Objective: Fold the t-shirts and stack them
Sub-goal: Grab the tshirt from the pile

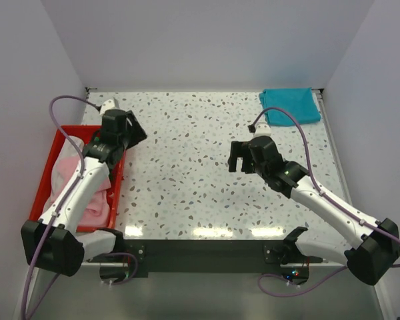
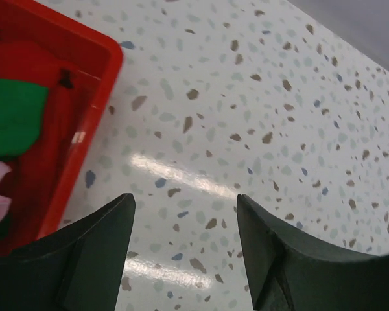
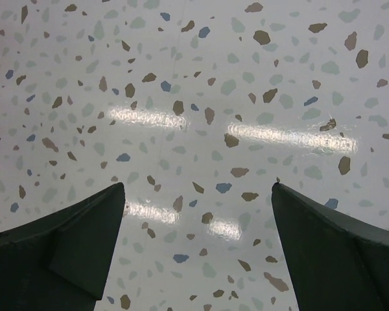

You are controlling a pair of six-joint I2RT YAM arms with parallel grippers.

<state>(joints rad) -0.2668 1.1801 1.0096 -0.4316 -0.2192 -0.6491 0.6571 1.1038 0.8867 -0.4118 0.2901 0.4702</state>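
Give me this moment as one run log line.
left gripper open, empty, by red tray | right gripper open, empty, above table | teal t-shirt folded, far-right corner | pink t-shirt, green t-shirt in tray

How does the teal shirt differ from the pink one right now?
The teal shirt lies folded in a neat rectangle; the pink shirt is bunched up. Teal rests on the table at its far right corner; pink sits in the red tray at the left, partly behind the left arm. Both are plain cloth, and neither is gripped.
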